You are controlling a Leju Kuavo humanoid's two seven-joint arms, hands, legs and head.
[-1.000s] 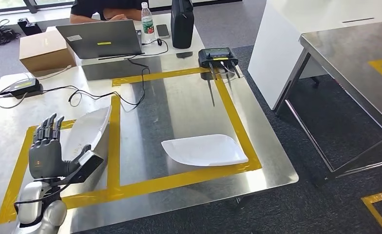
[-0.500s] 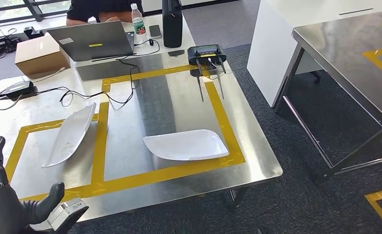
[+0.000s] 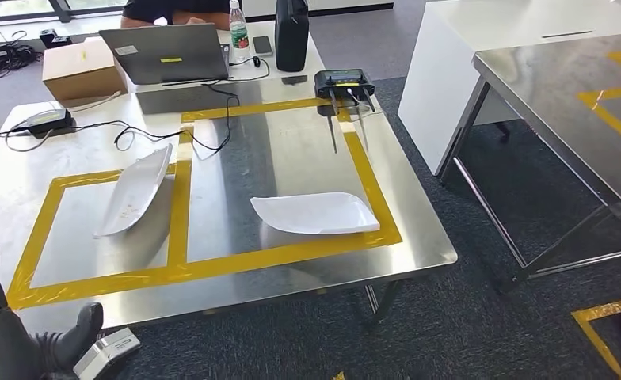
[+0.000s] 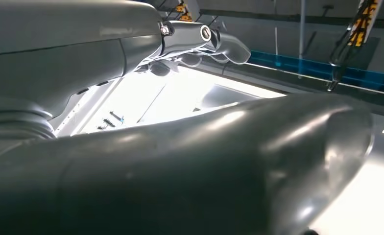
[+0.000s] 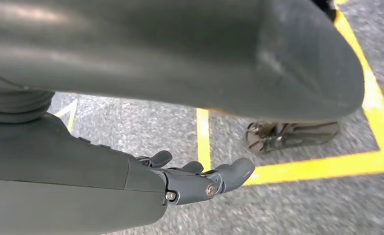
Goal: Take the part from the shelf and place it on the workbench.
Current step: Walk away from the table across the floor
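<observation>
Two white curved parts lie on the steel workbench [image 3: 291, 150]. One white part [image 3: 135, 190] rests tilted on its edge inside the left yellow-taped square. The other white part [image 3: 315, 214] lies flat in the larger taped square. My left hand [image 3: 6, 336] hangs below the bench's near left corner, fingers apart, holding nothing and well clear of the tilted part. In the left wrist view the left hand [image 4: 200, 41] also has nothing in it. My right hand [image 5: 200, 181] hangs over grey carpet with its fingers loosely out and nothing held.
At the bench's far end stand a laptop [image 3: 165, 51], a cardboard box [image 3: 81, 70], a bottle [image 3: 238, 32], a black container [image 3: 291, 32] and a black device with antennas [image 3: 343, 83]; cables trail nearby. A person [image 3: 177, 9] sits behind the laptop. A second steel table [image 3: 577, 103] stands right.
My left hand has let go of the tilted white part and drawn back down off the bench to the near left corner. The view has shifted; both parts stay put.
</observation>
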